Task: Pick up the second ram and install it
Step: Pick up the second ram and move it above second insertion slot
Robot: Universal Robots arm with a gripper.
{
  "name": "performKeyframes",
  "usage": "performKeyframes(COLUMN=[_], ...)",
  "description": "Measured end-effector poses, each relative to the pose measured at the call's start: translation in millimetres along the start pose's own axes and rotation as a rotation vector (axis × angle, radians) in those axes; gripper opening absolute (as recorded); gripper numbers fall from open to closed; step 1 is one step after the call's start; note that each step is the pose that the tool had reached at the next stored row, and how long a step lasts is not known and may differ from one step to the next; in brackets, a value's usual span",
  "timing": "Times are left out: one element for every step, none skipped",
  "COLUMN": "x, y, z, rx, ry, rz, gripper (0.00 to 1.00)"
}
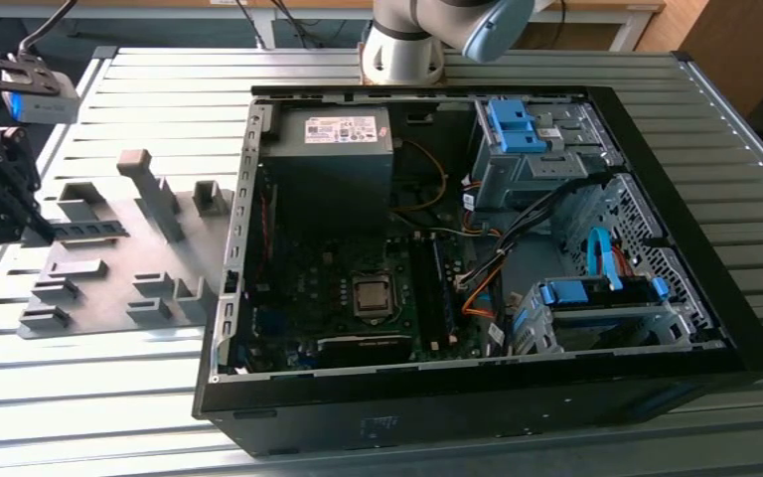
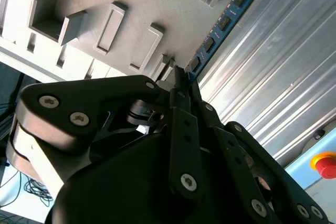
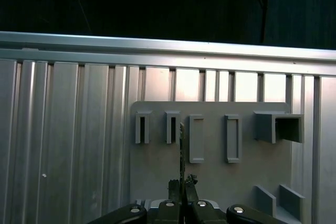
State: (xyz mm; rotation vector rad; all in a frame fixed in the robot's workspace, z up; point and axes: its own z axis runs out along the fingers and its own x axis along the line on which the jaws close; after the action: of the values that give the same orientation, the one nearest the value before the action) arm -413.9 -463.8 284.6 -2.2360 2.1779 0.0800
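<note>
The second ram [image 2: 226, 22] is a thin blue-green stick with dark chips, standing on edge over the grey fixture plate [image 2: 157, 3]. My gripper [image 2: 181, 80] is shut on its near end. In the first wrist view the ram [image 3: 181, 150] shows edge-on as a thin line rising from the closed gripper [image 3: 182, 184], between two slot blocks of the plate [image 3: 210, 177]. In the exterior view the gripper [image 1: 31, 231] is at the exterior view's left, and the ram [image 1: 90, 231] reaches from it across the plate [image 1: 116, 273]. Whether the stick is clear of the plate, I cannot tell.
The open computer case [image 1: 699, 328] lies to the exterior view's right of the plate, with its power supply [image 1: 331, 139], motherboard memory slots [image 1: 441, 288] and blue drive cages [image 1: 600, 293]. Grey fixture blocks [image 1: 156, 194] stand up from the plate. A red stop button [image 2: 326, 164] sits beyond the ribbed table [image 2: 273, 77].
</note>
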Motion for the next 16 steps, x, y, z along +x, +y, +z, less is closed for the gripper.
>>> performKeyframes(x=[0.0, 0.0, 0.0, 0.0, -0.1, -0.1, -0.1, -0.1, -0.1, -0.1, -0.1, -0.1, -0.1, -0.2, -0.2, -0.2], y=[0.0, 0.0, 0.0, 0.0, 0.0, 0.0, 0.0, 0.0, 0.0, 0.0, 0.0, 0.0, 0.0, 0.1, 0.1, 0.1], z=[-0.3, -0.5, -0.8, -1.0, -1.2, -1.3, -1.6, -1.8, -2.0, -2.2, -2.4, -2.6, -2.8, -3.8, -4.3, -4.4], rx=[-0.0001, 0.0, -0.0001, -0.0001, -0.0001, 0.0, -0.0001, -0.0001, -0.0001, 0.0, 0.0, -0.0001, 0.0, -0.0001, -0.0001, -0.0001], ry=[0.0, 0.0, 0.0, 0.0001, 0.0, 0.0, 0.0001, 0.0, 0.0, 0.0, 0.0, 0.0, 0.0, 0.0, 0.0, 0.0001], rz=[0.0, 0.0, 0.0, 0.0, 0.0, 0.0, 0.0, 0.0, 0.0, 0.0, 0.0, 0.0, 0.0, 0.0, 0.0, 0.0], gripper=[0.14, 0.14, 0.14, 0.14, 0.14, 0.14, 0.14, 0.14, 0.14, 0.14, 0.14, 0.14, 0.14, 0.14, 0.14, 0.14])
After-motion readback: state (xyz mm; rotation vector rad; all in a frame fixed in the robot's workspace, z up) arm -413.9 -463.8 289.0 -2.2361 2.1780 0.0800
